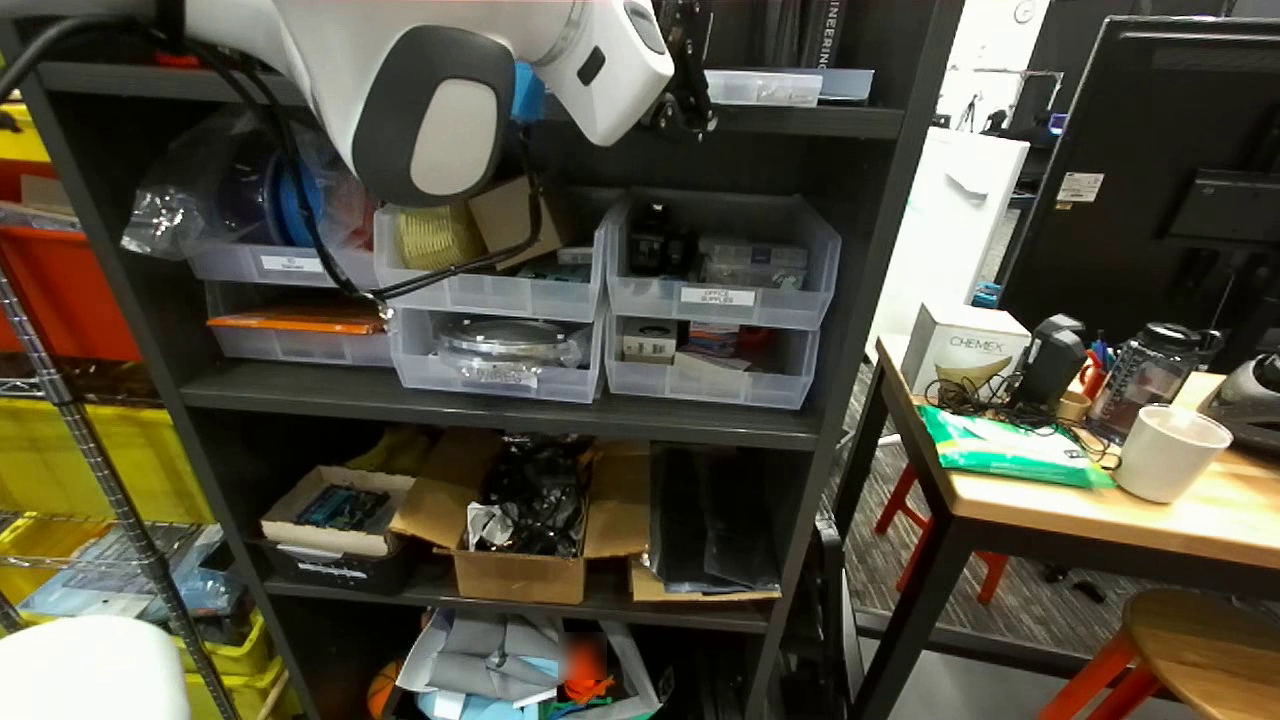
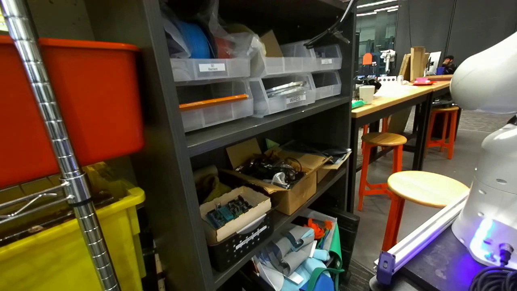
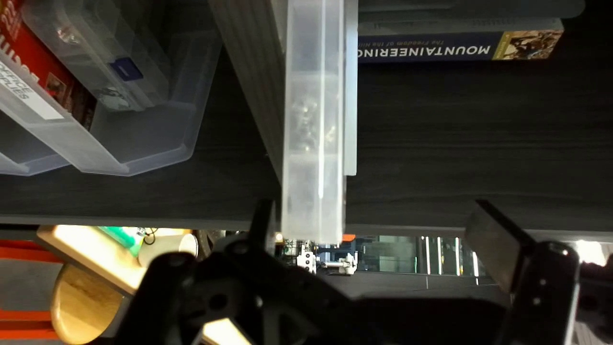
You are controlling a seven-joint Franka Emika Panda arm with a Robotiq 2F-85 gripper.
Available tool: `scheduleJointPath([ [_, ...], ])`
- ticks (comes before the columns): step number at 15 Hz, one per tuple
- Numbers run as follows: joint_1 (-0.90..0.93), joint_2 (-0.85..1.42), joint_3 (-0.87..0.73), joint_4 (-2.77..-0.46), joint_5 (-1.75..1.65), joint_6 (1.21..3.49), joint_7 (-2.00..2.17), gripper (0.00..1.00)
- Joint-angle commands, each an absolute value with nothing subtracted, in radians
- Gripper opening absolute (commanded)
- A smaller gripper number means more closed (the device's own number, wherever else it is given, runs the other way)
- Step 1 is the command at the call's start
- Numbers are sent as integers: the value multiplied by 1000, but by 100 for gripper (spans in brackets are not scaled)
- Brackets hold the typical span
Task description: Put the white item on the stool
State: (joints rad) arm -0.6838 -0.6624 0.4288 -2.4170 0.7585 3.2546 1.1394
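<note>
The white item (image 1: 765,88) is a thin, flat, translucent whitish case lying on the upper shelf. It also shows edge-on in the wrist view (image 3: 313,191), its near end past the shelf edge. My gripper (image 1: 690,115) is beside its end in an exterior view. In the wrist view the gripper (image 3: 378,235) is open, with the case's end between its fingers, nearer the left one in the picture, and not gripped. A round wooden stool with orange legs (image 1: 1215,640) stands at the lower right; three such stools show in an exterior view, one nearer (image 2: 428,188) and two farther (image 2: 383,139).
A light blue-grey flat thing (image 3: 351,96) lies against the case. A mountaineering book (image 3: 431,48) is farther in. Clear bins (image 1: 720,260) fill the shelf below. A wooden table (image 1: 1060,505) with a white cup (image 1: 1170,455) stands beside the dark shelf unit (image 1: 860,250).
</note>
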Motion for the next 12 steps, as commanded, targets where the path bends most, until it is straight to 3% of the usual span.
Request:
scheduleJointPath([
  [1, -732, -648, 462, -2376, 761, 3194, 1172, 100],
  [8, -722, -644, 482, -2370, 761, 3160, 1162, 100],
  [9, -719, -643, 482, -2370, 762, 3161, 1161, 76],
  [10, -715, -642, 479, -2370, 763, 3162, 1159, 74],
  [12, -708, -641, 475, -2372, 765, 3168, 1156, 61],
])
